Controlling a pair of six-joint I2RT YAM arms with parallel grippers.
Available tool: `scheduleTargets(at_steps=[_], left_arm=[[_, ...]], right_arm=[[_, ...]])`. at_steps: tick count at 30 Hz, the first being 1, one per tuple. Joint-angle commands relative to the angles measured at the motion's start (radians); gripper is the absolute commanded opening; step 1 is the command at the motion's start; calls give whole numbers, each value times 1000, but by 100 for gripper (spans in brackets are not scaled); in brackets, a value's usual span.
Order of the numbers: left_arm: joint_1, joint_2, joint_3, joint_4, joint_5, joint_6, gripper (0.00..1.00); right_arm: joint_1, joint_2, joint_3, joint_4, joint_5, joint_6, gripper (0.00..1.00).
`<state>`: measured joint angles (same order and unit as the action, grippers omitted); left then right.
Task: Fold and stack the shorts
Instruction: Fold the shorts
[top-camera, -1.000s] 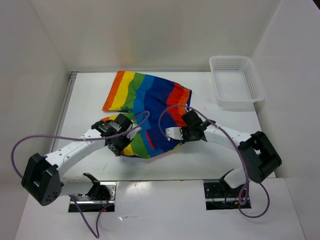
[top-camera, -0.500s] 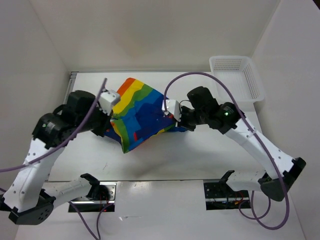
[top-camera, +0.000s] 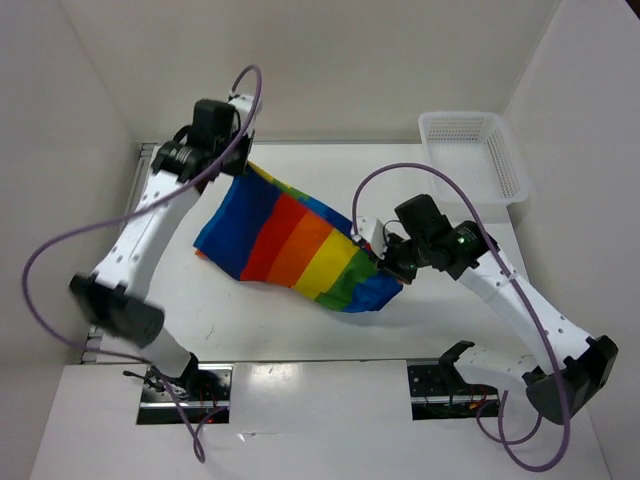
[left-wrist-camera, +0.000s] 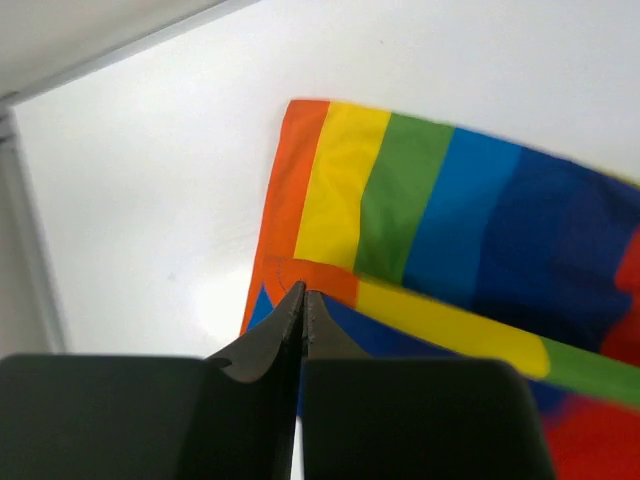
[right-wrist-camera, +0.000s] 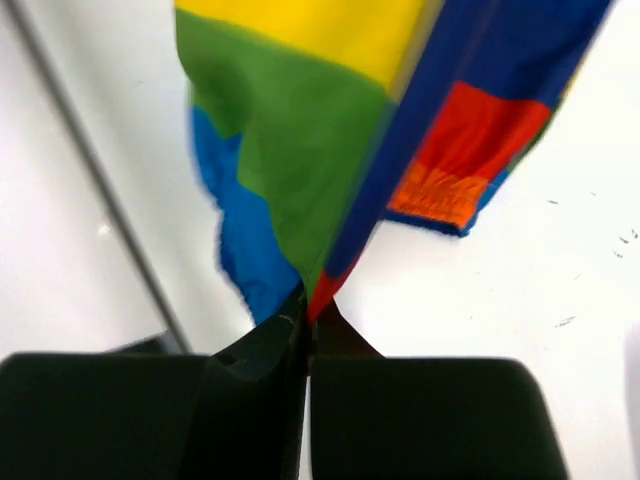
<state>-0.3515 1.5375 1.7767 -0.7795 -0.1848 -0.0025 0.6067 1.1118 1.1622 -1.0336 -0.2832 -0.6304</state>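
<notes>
At the far left of the white table (top-camera: 300, 335), the left gripper (top-camera: 240, 158) is raised high with its fingers pinched fully together on one corner of the rainbow-striped shorts (top-camera: 295, 240). Its wrist camera shows the fingertips clamped on an orange edge strip, with the layers of cloth hanging below. From that corner the shorts stretch in a slanted sheet down toward the right, stripes running blue, red, orange, yellow, green, blue; the lower left edge seems to brush the table.

Toward the centre right, the right gripper (top-camera: 388, 264) is likewise closed tight, nipping the opposite corner where green and blue cloth meet; its wrist camera shows the fabric falling in loose folds.

The shorts look light, thin and limp. They will sag and crease wherever unsupported, and could slip from a shallow pinch. Corners, hems and the gathered waistband likely offer the firmest hold.

At the far right, well apart, sits a white mesh basket (top-camera: 431, 165).
</notes>
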Motion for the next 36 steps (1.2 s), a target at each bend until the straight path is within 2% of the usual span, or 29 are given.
scheduleTargets(at_steps=[1,3,7,8,11,15,21,22,23,24,25,26,28,31,32,33,36], left_arm=[[107,189,192,65,-22,2,0],[143,333,310,7,-42,2,0],[154,486,388,-30,-102,2,0],[154,525,388,-40,-113,2,0],[154,591,421,-40,-160,2,0],[154,668,496,-29,-225,2,0],[163,774,563,-7,-263,2,1],[163,800,579,-7,-277,2,3],[163,812,595,-7,-292,2,5],[163,823,595,6,-292,2,17],[163,838,604,16,-310,2,33],[172,848,613,28,-320,2,50],[186,872,696,28,-320,2,75],[230,906,863,-76,-237,2,82],[244,915,979,-172,-210,2,84],[276,915,1019,-229,-178,2,84],[363,915,991,-440,26,2,84]], right_arm=[[-137,25,-64,75,-66,-51,0],[-185,58,-73,125,-77,-61,0],[-287,172,-61,188,-116,-71,0],[-304,247,-49,202,-129,-71,0],[-353,415,17,202,-161,-71,0],[-364,502,37,253,-134,-81,0],[-407,628,125,348,-125,35,0],[-407,637,134,369,-85,52,7],[-407,646,134,416,-65,75,24],[-394,646,145,434,-48,112,50],[-377,646,145,449,-16,124,89],[-366,646,145,463,8,135,96],[-357,619,155,486,44,165,100],[-357,579,182,486,67,204,100],[-357,548,191,474,82,216,100],[-357,534,200,463,91,231,100],[-357,493,209,400,55,317,97]])
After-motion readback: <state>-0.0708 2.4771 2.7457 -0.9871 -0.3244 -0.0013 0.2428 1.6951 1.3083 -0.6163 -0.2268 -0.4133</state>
